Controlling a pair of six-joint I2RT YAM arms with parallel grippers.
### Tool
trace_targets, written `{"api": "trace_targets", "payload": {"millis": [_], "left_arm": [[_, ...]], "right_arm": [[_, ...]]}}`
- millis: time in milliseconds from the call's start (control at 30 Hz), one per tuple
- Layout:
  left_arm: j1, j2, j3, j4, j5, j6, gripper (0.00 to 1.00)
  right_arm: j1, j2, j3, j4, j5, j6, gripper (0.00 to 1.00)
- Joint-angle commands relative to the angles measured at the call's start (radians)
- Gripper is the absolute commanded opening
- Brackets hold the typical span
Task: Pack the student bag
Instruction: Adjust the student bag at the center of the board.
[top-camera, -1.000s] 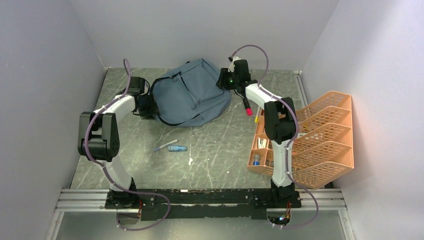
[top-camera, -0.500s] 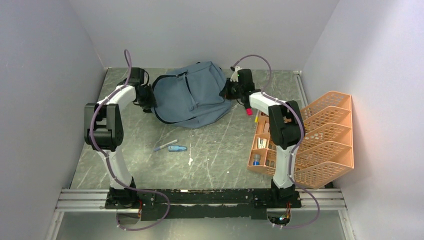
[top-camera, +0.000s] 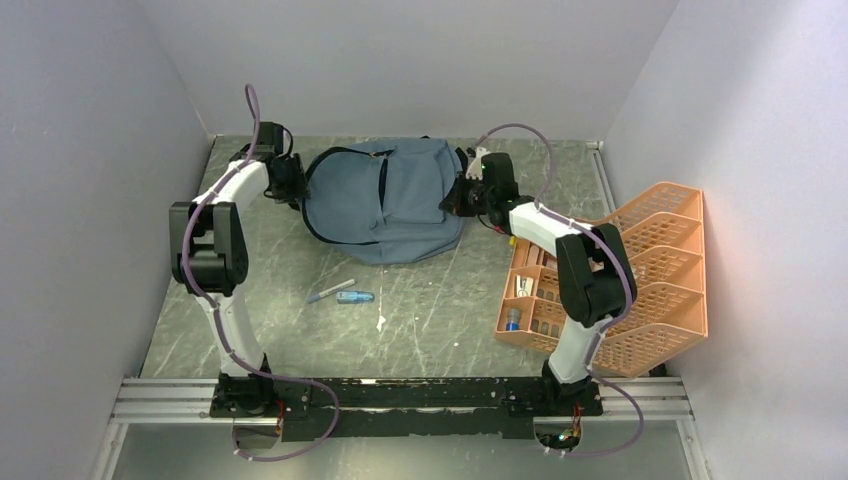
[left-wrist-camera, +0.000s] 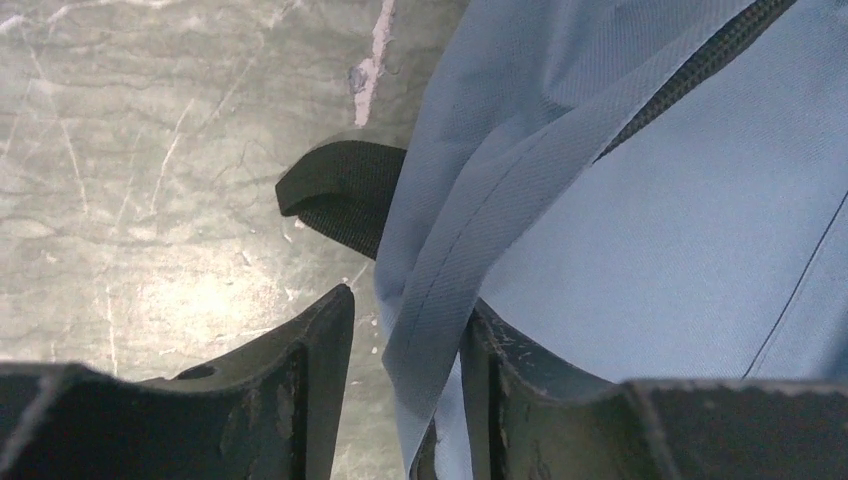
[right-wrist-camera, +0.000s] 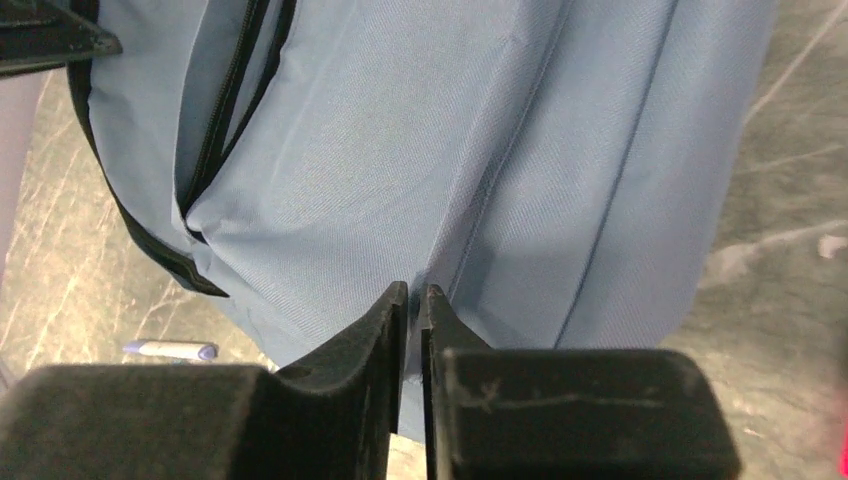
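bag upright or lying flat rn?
Lying flat: the student bag is spread on the table, left gripper part open around its edge and right gripper pinching its fabric.

Overhead rear view; both wrist views close on student bag (top-camera: 385, 200)

One backpack (top-camera: 400, 200), one orange tray (top-camera: 662, 215), one pen (top-camera: 330, 292), one small blue item (top-camera: 355, 297).
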Motion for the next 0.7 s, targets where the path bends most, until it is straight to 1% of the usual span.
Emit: {"api": "trace_targets", "payload": {"millis": [0, 100, 167, 267, 333, 400, 467, 567, 667], "left_arm": [[0.018, -0.090, -0.023, 0.009, -0.045, 0.006, 0.49], [0.019, -0.165, -0.070, 0.028, -0.045, 0.003, 0.51], [0.019, -0.222, -0.110, 0.056, -0.043, 0.002, 0.53], [0.019, -0.318, -0.189, 0.127, 0.023, 0.009, 0.55], [0.018, -0.371, -0.235, 0.167, 0.077, 0.008, 0.57], [0.011, -0.409, -0.258, 0.171, 0.121, 0.010, 0.58], [0.002, -0.448, -0.281, 0.161, 0.137, 0.008, 0.58], [-0.011, -0.502, -0.334, 0.174, 0.158, 0.005, 0.58], [-0.025, -0.543, -0.380, 0.181, 0.178, 0.008, 0.59]], "right_arm": [[0.005, -0.096, -0.001, -0.057, 0.146, -0.021, 0.20], [0.004, -0.145, -0.002, -0.071, 0.238, -0.041, 0.29], [0.004, -0.178, -0.006, -0.081, 0.296, -0.050, 0.33], [0.004, -0.228, -0.023, -0.085, 0.370, -0.066, 0.40], [0.003, -0.261, -0.034, -0.090, 0.444, -0.045, 0.45], [0.002, -0.290, -0.040, -0.117, 0.496, -0.027, 0.50], [0.000, -0.325, -0.050, -0.130, 0.537, -0.017, 0.58], [-0.003, -0.368, -0.090, -0.112, 0.551, -0.022, 0.61], [-0.006, -0.380, -0.086, -0.150, 0.558, -0.044, 0.59]]}}
